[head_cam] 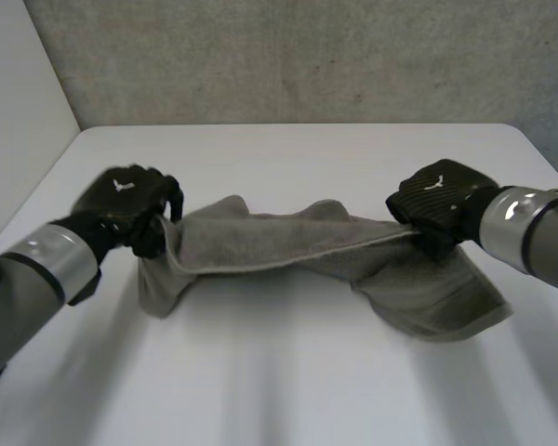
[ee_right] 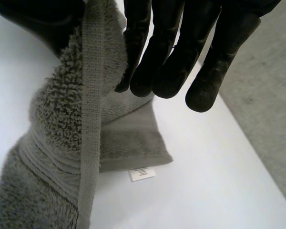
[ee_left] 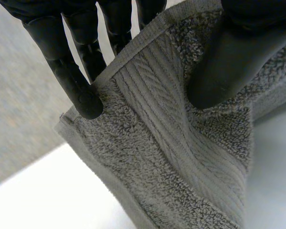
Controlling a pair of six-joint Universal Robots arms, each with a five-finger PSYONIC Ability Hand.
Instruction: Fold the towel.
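At the left of the head view, the left hand (head_cam: 126, 197) is seen as a matte black shell, marked on its back with a small white emblem. The same emblem is borne by the black right hand (head_cam: 442, 197) at the right. The left arm (head_cam: 51, 265) and right arm (head_cam: 525, 228) are finished in glossy silver-grey cylindrical cuffs edged in black. In the left wrist view the fingers (ee_left: 71, 76) are shown smooth, rounded and black.

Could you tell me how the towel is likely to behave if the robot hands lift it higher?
Probably floppy: the towel sags between the left robot hand and the right robot hand, with its lower part bunched on the table. Likely not slippery: its thick looped pile should hold well in a pinch.
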